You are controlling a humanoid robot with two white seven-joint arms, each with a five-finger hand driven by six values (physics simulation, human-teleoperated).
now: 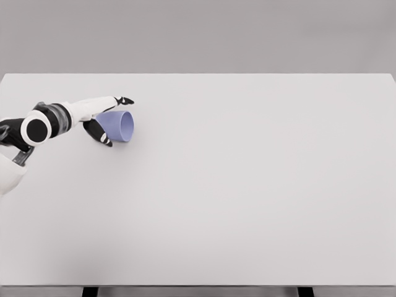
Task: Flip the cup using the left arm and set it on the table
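The left hand (105,119) reaches around the blue cup (119,126) lying on its side on the counter (247,185), fingers (124,100) open on either side of it, mouth pointing right, away from the wrist.

We see a pale lavender-blue plastic cup (119,125), plain, no print on it. The left hand (102,120) reaching around it is white with black fingertips, and its white arm (49,122) has grey bands and a black-and-white round joint. The wide rectangular table (247,185) is flat off-white, no pattern. Behind it we get a plain grey wall (198,34), and dark legs (90,291) peek out underneath.
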